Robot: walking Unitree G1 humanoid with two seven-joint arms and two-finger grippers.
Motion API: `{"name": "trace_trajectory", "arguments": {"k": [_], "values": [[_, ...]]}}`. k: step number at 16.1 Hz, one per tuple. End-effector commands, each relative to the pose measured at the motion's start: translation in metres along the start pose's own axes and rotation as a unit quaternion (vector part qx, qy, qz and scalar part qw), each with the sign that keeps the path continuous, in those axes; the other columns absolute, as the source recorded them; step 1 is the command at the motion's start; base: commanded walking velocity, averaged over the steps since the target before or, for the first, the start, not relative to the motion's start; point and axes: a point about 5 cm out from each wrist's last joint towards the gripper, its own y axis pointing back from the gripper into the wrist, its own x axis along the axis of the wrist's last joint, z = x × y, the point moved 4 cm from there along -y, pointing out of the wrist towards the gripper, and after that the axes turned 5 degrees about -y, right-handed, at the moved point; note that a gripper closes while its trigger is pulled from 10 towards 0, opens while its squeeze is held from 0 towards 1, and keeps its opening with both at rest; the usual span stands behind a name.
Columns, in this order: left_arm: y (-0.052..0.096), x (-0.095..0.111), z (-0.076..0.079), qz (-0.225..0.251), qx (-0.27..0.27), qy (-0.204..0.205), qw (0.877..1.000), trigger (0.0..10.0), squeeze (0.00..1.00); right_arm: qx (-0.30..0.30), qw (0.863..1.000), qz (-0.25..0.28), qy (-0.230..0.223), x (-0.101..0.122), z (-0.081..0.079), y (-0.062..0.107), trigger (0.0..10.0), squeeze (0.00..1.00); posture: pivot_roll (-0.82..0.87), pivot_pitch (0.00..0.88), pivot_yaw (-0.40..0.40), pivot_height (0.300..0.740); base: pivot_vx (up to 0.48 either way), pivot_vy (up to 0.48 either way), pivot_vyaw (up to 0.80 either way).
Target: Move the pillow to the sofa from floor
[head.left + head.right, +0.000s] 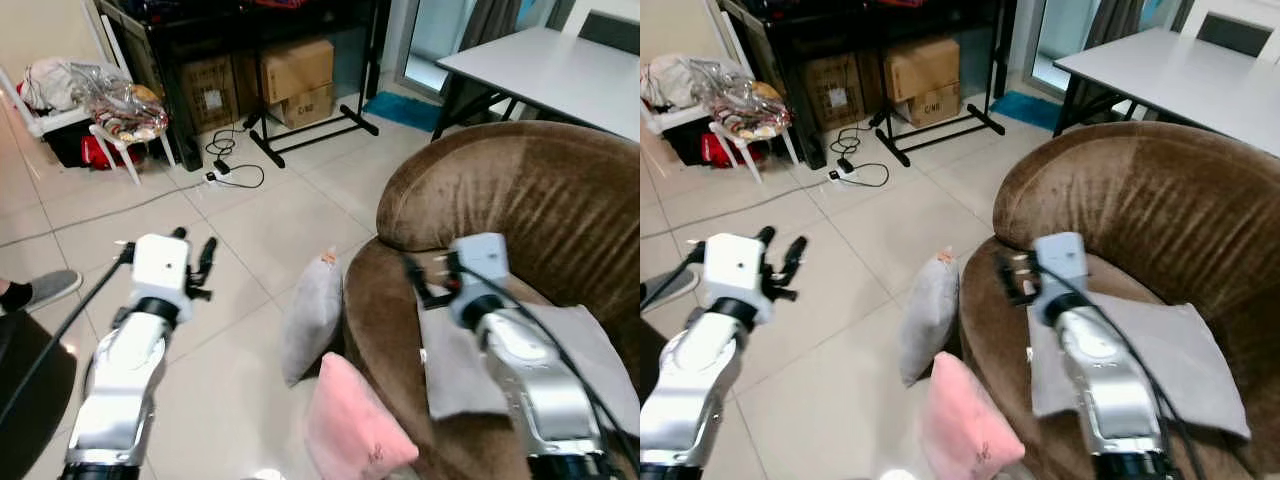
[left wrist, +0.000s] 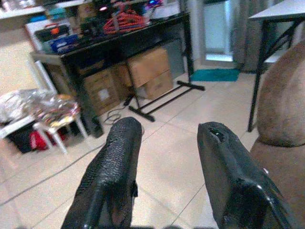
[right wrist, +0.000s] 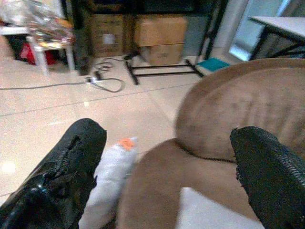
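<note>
Two pillows (image 1: 312,322) on floor (image 1: 240,230) left of sofa (image 1: 510,200), table (image 1: 560,70) behind

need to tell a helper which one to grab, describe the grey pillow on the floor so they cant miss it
Find the round brown sofa; two pillows lean against its front edge on the tiled floor. The grey pillow is the farther one, standing upright with a small orange tag at its top corner, behind the pink pillow.

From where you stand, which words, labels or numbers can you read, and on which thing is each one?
None can be read for certain.
White label on the left cardboard box: too small to read.
Dark print on the lower right cardboard box: blurred, unreadable.
Orange tag on the grey pillow: no text can be made out.
Pink pillow, brown sofa and both grippers, left and right: no lettering seen.
</note>
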Motion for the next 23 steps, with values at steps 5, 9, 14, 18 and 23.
{"name": "trace_trajectory", "arguments": {"k": [5,9,14,18,23], "values": [[0.005,-0.004,-0.003,0.001,-0.005,-0.014,1.000,10.0,0.00,-0.021,1.000,0.003,-0.023,-0.006,0.010,0.005,10.0,0.00,0.00,0.000,-0.011,0.695,0.000,0.000,0.00],[0.011,-0.006,-0.014,0.001,0.022,-0.005,1.000,10.0,0.00,-0.015,0.999,0.002,-0.031,-0.007,0.008,0.005,10.0,0.00,0.00,0.000,-0.030,0.655,0.000,0.000,0.00],[0.016,-0.011,-0.014,-0.007,0.021,-0.011,1.000,10.0,0.00,-0.003,1.000,0.002,-0.027,-0.007,0.003,0.001,10.0,0.00,0.03,0.000,-0.043,0.605,0.000,0.000,0.00],[0.013,-0.010,-0.011,-0.005,0.013,-0.011,1.000,10.0,0.00,0.000,1.000,0.001,-0.026,-0.009,0.003,0.005,10.0,0.00,0.03,0.000,-0.043,0.570,0.000,0.000,0.00],[0.013,-0.005,-0.010,0.012,0.011,-0.003,1.000,10.0,0.00,0.021,1.000,-0.004,-0.015,-0.010,-0.004,0.002,10.0,0.00,0.00,0.000,-0.018,0.535,0.000,0.000,0.00]]}}
